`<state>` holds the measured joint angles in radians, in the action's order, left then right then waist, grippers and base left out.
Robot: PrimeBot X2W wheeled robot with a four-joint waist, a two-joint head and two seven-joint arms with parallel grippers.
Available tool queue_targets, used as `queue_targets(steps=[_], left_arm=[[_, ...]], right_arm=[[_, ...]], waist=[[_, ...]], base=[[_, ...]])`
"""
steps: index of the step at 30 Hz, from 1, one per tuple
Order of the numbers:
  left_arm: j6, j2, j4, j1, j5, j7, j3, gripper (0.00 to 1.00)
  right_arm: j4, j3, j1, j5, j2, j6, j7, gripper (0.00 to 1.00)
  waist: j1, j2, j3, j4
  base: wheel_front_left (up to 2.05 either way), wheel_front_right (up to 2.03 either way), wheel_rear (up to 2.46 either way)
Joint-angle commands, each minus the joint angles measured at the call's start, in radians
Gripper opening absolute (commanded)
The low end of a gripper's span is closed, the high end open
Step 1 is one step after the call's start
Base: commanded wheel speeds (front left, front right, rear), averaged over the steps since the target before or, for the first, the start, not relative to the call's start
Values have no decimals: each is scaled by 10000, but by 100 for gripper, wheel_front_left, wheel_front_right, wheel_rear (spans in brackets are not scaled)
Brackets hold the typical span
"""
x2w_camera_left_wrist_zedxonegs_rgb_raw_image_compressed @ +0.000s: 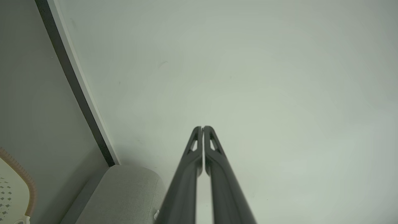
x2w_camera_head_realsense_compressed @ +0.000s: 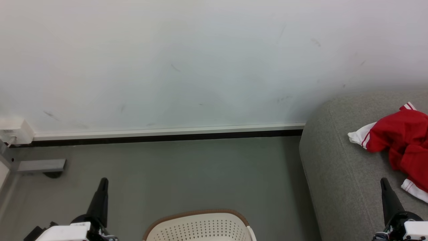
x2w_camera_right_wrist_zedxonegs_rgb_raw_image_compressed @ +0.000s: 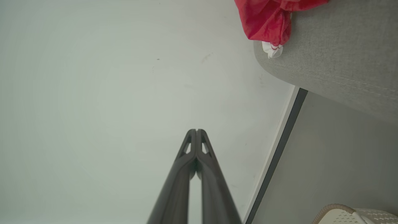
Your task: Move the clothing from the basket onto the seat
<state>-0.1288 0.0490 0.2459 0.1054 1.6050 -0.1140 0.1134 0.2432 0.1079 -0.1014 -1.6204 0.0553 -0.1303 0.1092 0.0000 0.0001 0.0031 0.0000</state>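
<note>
The red garment [x2w_camera_head_realsense_compressed: 403, 140] lies crumpled on the seat [x2w_camera_head_realsense_compressed: 337, 174], near its wall-side edge, while the basket [x2w_camera_head_realsense_compressed: 200, 227] stands on the floor near the seat's rounded end. The left gripper [x2w_camera_left_wrist_zedxonegs_rgb_raw_image_compressed: 202, 127] and right gripper [x2w_camera_right_wrist_zedxonegs_rgb_raw_image_compressed: 196, 130] each hold their fingers together on nothing and point at the wall, likely parked because the transfer looks done.

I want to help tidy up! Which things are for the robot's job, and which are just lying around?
For the job: basket; grey seat; red and white clothing, lying on the seat; left pincer and right pincer, both shut.
Just lying about: white box at the far left; grey metal bar below it.
</note>
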Motion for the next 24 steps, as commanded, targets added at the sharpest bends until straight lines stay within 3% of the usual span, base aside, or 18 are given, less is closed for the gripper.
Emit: queue_targets(steps=[1,24], left_arm=[[-46,22,0,80,142,-42,17,0],[-46,23,-2,79,144,-41,15,0]], right_arm=[[24,47,-120,54,-26,-7,39,0],[25,69,-123,72,-39,-7,36,0]], waist=[[0,-1,0,0],[0,-1,0,0]], base=[[0,0,0],[0,0,0]])
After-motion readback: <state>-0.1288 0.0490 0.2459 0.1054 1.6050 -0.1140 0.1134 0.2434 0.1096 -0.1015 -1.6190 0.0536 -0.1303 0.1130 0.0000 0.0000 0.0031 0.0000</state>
